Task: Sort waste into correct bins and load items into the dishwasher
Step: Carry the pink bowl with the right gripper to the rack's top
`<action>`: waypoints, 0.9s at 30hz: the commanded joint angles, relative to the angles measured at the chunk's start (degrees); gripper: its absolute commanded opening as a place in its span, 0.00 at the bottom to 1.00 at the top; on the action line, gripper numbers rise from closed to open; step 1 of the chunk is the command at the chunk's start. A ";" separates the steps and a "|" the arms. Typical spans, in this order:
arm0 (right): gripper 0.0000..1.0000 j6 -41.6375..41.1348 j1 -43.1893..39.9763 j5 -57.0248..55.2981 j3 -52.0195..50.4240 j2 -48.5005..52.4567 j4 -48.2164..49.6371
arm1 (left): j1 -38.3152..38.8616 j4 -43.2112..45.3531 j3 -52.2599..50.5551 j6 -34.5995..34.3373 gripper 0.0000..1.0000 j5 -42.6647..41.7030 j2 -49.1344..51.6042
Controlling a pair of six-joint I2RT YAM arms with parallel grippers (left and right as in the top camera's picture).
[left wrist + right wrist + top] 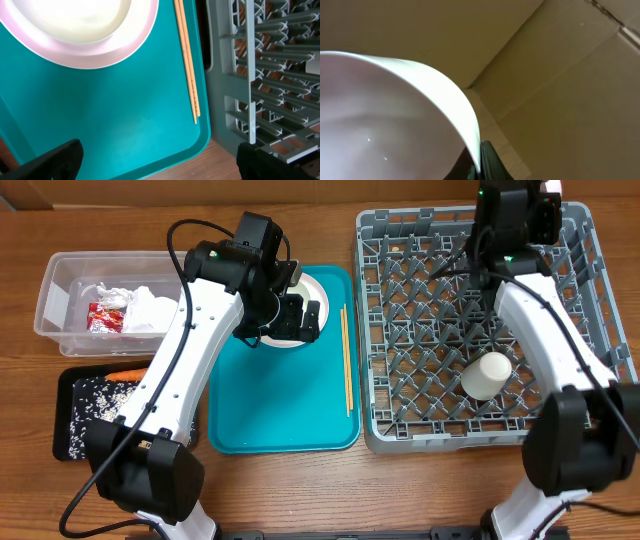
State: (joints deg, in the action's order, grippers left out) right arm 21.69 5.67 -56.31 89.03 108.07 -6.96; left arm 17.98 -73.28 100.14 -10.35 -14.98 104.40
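The left pincer (298, 315) is spread wide and hangs over the plate (95, 52) on the blue-green tray (100, 115). The plate looks hard, smooth and slippery. It could break, so I'd grab it by the rim. Thin chopsticks (189, 65) lie beside it. The right pincer (479, 162) pinches a white dish (380, 125) by its edge, at the far side of the grey rack (590, 330).

**Left gripper (300, 315) over plate (322, 287) on teal tray (280, 420)**

Its fingers (311, 313) cover the plate's lower edge. Chopsticks (345, 360) lie just right of the fingers. Farther right, a white cup (487, 375) sits in the grey rack (590, 330). Left of the fingers, a clear tub (50, 290) holds napkins (150, 310) and a red wrapper (105, 317). A black tray (62, 415) holds rice (95, 395) and a carrot (125, 374).
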 commanded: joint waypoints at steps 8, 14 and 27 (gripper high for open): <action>0.04 25.35 -0.57 -1.99 0.26 10.29 7.98 | -0.04 0.07 1.27 0.48 1.00 0.15 -1.25; 0.04 25.70 0.87 -1.49 0.26 11.87 3.65 | -0.04 0.07 1.27 0.50 1.00 0.15 -1.25; 0.20 22.84 5.09 -1.55 0.26 11.87 -5.20 | -0.04 0.07 1.27 0.48 1.00 0.15 -1.25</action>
State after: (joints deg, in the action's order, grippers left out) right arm 45.74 8.99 -58.96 89.34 120.01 -10.26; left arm 17.98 -73.21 100.14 -10.35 -14.96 104.40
